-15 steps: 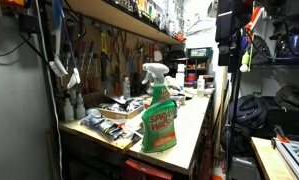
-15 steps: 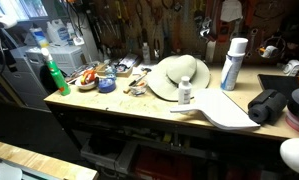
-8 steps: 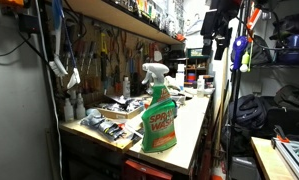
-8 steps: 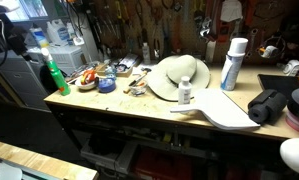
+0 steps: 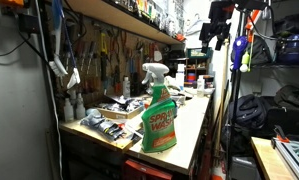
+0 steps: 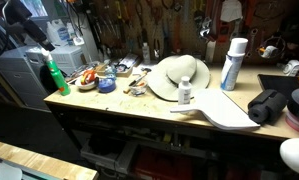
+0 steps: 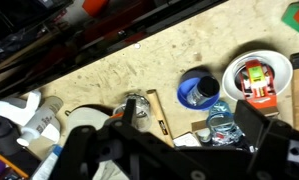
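Observation:
My gripper [image 7: 188, 128] is open and empty, high above the wooden workbench [image 7: 139, 70]. Its two dark fingers frame a blue bowl [image 7: 199, 92], crumpled clear plastic [image 7: 221, 126] and a wooden-handled tool [image 7: 149, 112] far below. A white bowl [image 7: 257, 78] holding red and green items sits beside the blue bowl. In both exterior views the arm [image 5: 221, 22] [image 6: 17, 18] hangs above the bench end near a green spray bottle [image 5: 159, 112] [image 6: 55, 76], touching nothing.
In an exterior view the bench carries a white hat [image 6: 179, 74], a tall white bottle [image 6: 232, 62], a small white bottle [image 6: 185, 92], a pale board [image 6: 225, 110] and a black bundle [image 6: 270, 105]. Tools hang on the back wall [image 6: 149, 25]. Shelves [image 5: 119, 15] overhang the bench.
The arm has risen and shifted along the bench end. Nothing on the bench has moved.

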Tool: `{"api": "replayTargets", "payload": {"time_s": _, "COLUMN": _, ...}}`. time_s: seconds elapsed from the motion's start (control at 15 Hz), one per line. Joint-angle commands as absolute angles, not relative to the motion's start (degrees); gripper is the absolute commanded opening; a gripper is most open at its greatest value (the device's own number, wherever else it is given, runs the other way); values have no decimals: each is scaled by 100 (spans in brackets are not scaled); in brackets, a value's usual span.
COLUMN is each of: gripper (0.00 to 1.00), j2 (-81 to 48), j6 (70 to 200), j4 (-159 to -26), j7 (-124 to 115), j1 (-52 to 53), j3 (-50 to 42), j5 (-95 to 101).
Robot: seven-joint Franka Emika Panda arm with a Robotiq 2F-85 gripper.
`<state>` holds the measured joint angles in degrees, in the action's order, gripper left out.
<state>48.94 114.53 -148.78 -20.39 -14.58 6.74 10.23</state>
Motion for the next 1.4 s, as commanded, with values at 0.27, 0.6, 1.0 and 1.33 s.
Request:
{"api": "replayTargets", "payload": {"time_s": 0.27, "gripper": 100, "j2": 4766, "j6": 11657, "j4": -14937, "j7": -2207, "j1": -1502, "j3": 627, "j5": 1263}}
{"api": "replayTargets", "payload": {"time_s": 0.6, "gripper": 100, "j2": 3659, "j6": 11970, "j4": -14300, "j7": -690, "j1": -1479, "j3": -323, "j5": 1596}}
{"api": "replayTargets", "payload": {"time_s": 1.0, "gripper": 100, "j2": 1900, "j6": 11649, "j4": -13093, "j7": 755, "j1": -1247, "j3": -1348, "j5": 919}}
{"api": "replayTargets", "payload": {"time_s": 1.33, "gripper": 100, "j2": 1461, "j6": 11564, "j4": -12865, "j7": 682, "j1": -1330, "j3": -1386, "j5": 634}}
